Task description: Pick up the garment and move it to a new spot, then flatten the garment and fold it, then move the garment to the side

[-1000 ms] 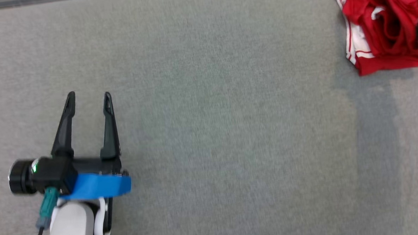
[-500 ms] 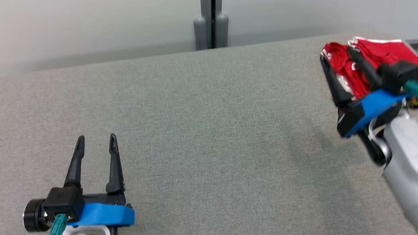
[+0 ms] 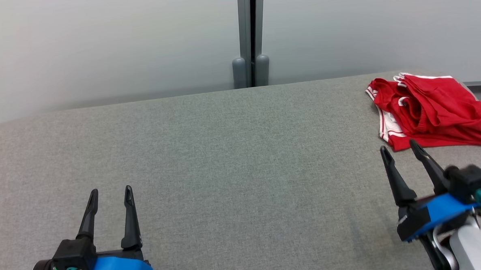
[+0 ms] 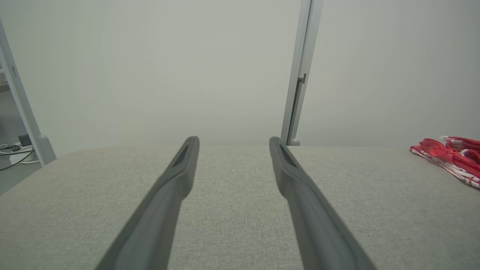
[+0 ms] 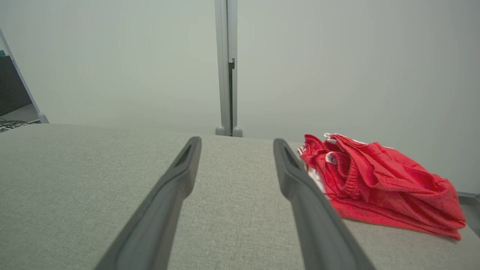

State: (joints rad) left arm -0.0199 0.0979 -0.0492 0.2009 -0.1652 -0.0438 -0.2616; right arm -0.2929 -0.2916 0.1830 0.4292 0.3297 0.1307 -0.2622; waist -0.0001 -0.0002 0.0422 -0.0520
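Grey woven cloth covers the table [image 3: 233, 151], and on it the red garment [image 3: 430, 110] with white trim lies crumpled in a loose heap at about 2 o'clock in the head view, close to the far right edge. Right gripper [image 3: 398, 145] is at 4 o'clock, its two dark fingers spread apart and empty, the tips just beside the near hem of the garment. Left gripper [image 3: 111, 190] is at 7 o'clock, well apart from the garment, its fingers also spread and holding nothing. Behind the table stands a pale wall [image 3: 98, 48] with a grey post [image 3: 251, 37] at 12 o'clock
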